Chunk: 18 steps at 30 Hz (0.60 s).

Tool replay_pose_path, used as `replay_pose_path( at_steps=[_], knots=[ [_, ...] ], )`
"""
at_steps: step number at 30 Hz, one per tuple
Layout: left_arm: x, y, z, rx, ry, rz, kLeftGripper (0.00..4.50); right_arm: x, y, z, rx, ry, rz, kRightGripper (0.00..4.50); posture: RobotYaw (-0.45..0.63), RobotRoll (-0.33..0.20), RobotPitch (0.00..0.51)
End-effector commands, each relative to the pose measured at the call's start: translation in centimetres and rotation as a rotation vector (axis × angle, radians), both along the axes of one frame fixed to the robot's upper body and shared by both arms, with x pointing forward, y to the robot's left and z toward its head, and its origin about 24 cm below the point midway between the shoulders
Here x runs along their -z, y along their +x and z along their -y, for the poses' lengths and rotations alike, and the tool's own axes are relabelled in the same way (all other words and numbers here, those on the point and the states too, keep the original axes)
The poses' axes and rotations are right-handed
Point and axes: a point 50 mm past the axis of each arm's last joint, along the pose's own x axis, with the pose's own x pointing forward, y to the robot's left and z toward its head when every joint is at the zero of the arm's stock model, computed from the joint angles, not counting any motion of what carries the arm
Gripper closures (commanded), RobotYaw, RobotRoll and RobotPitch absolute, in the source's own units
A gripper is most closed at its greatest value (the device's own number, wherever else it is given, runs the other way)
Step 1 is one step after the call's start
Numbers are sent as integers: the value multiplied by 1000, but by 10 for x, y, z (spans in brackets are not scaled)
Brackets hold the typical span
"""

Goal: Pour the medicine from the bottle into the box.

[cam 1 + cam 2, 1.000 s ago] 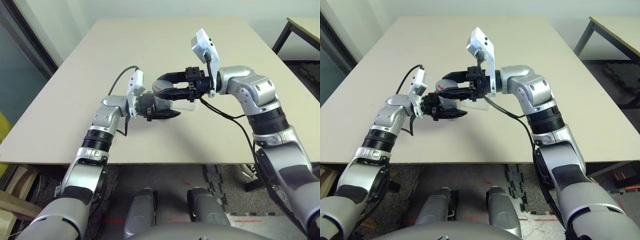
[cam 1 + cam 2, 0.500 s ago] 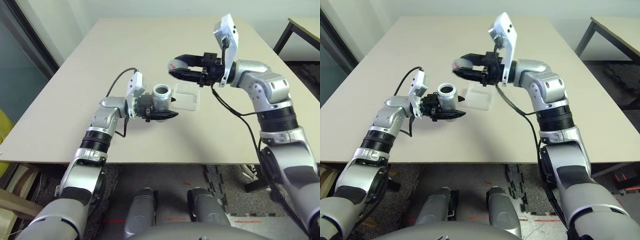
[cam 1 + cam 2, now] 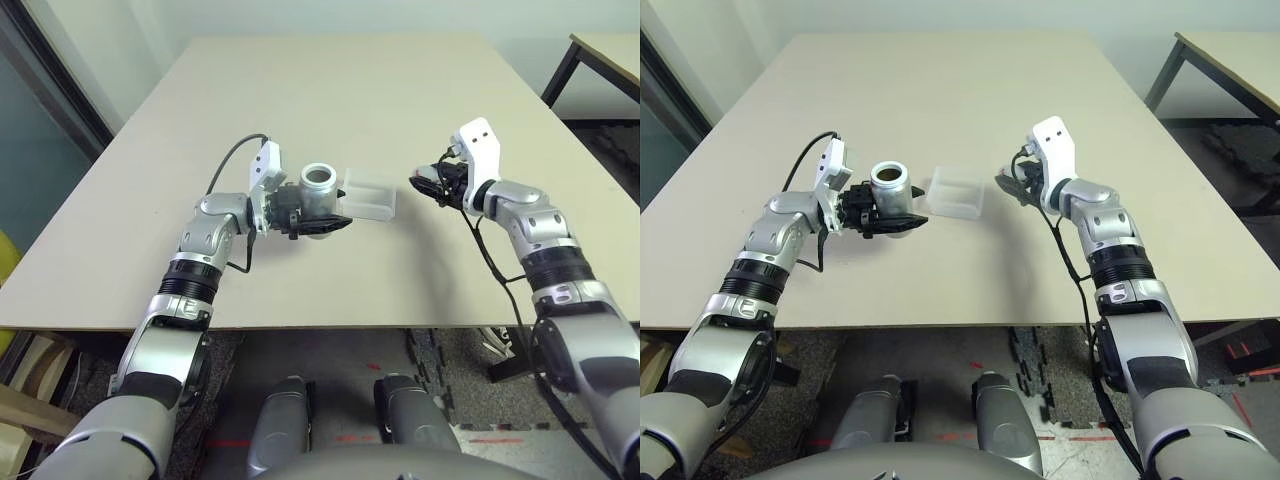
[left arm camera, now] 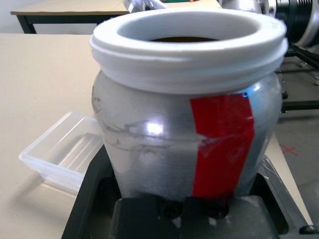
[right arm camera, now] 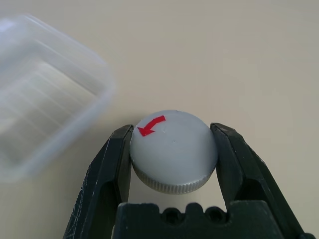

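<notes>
**Bottle uncapped and upright in the left pincer, cap pinched in the right**

Your left gripper (image 3: pixel 318 222) is clamped on the bottle (image 3: pixel 319 196); the black fingers (image 4: pixel 94 189) hug its lower body from both sides. The bottle is a squat, glossy cylinder with a strip of red tape down one side and a thick white rolled rim around a wide, open mouth. It stands upright, with something dark brown showing inside; you cannot make out single pieces of medicine.

Your right gripper (image 5: pixel 173 149) is closed on the cap (image 5: pixel 173 150), a matte grey disc with a ribbed edge and a small red arrow on its flat top. One finger (image 5: pixel 107 169) presses each side of it.

The box (image 3: pixel 368 193) lies at three o'clock from the bottle, just beside it: a shallow tray of cloudy clear plastic with rounded corners and faint ridges across its floor. It sits flat between the two grippers, and the cap hangs at three o'clock from it, a little apart.

The table (image 3: pixel 330 90) is a smooth, pale beige board with a matte finish. At two o'clock, well apart, you see the corner of a second table (image 3: pixel 600 50) on black legs. Dark floor shows below the near edge, with red marks on it.
</notes>
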Motion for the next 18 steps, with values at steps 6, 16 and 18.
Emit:
replay_pose_path(
  at_steps=[6,16,18],
  knots=[
    [-5,3,-1,-26,1,34,1752,17,1,4,65,-12,-36,1558,-106,0,34],
    [-8,12,-3,-136,12,102,1752,9,1,11,36,-33,-12,0,-107,0,41],
    [-12,19,-3,-210,9,160,1752,3,1,13,20,-31,12,0,-107,0,41]
  ],
)
